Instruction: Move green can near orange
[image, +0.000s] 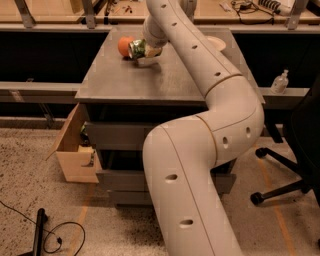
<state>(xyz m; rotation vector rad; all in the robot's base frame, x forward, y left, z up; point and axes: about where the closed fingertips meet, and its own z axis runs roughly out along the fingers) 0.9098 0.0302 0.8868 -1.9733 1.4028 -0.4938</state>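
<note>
Upper centre-left of the frame, my pale matt tool (145, 56) releases the green can (136, 48), mottled wrap over shiny metal, beside the smooth-skinned orange (124, 46). My arm (220, 85) is smooth cream plastic; the bench (130, 82) dull grey metal; the box (75, 162) at lower left looks like plain cardboard.

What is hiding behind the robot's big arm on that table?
An off-white plate peeks out; the arm covers most of it. The gripper releases the green can beside the orange.
</note>
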